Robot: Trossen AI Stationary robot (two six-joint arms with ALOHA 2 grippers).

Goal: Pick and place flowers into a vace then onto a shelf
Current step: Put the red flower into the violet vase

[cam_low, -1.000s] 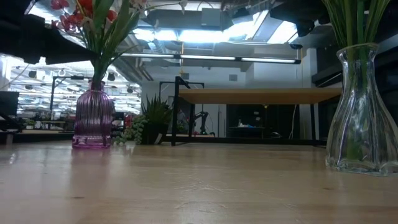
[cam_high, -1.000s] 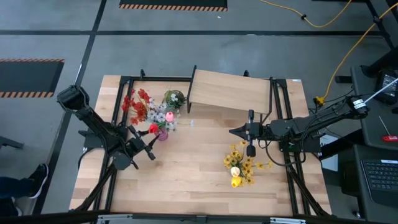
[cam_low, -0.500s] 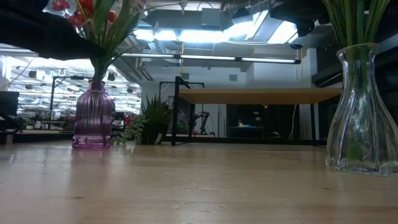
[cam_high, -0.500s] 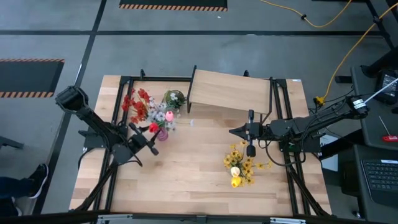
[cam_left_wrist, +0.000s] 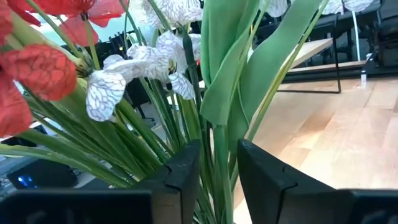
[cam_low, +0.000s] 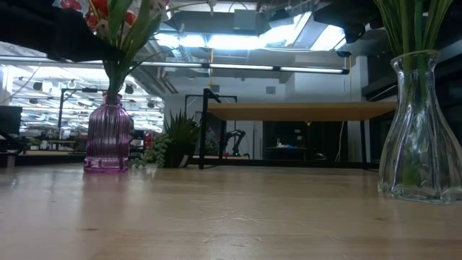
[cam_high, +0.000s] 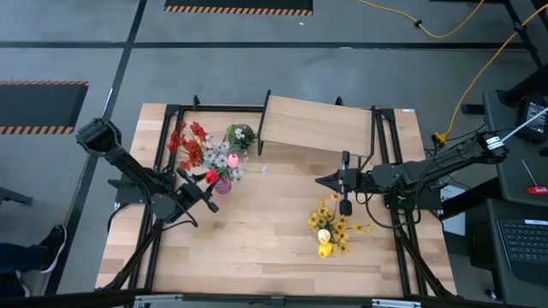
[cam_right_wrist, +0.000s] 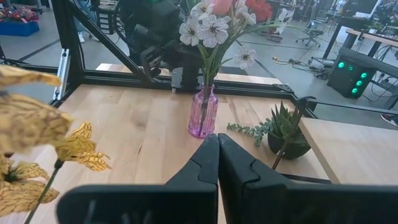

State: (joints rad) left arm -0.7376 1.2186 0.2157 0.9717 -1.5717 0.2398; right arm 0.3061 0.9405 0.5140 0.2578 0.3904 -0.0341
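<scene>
Flowers (cam_left_wrist: 155,62): mixed bunch of red blooms, white veined blossoms and a pink bud on long green stems with broad leaves, standing upright in pink ribbed vase (cam_right_wrist: 203,112) on table (cam_high: 265,239), just in front of shelf's (cam_high: 317,126) left end and beside small potted succulent (cam_right_wrist: 285,127). Left gripper (cam_left_wrist: 214,171) level with the stems just above the vase neck, fingers apart with a few stems in the gap, not seen clamped. Right gripper (cam_right_wrist: 216,163) pressed together and empty, hovering mid-table near clear vase (cam_low: 419,123) of yellow flowers (cam_high: 331,227), pointed at the pink vase.
</scene>
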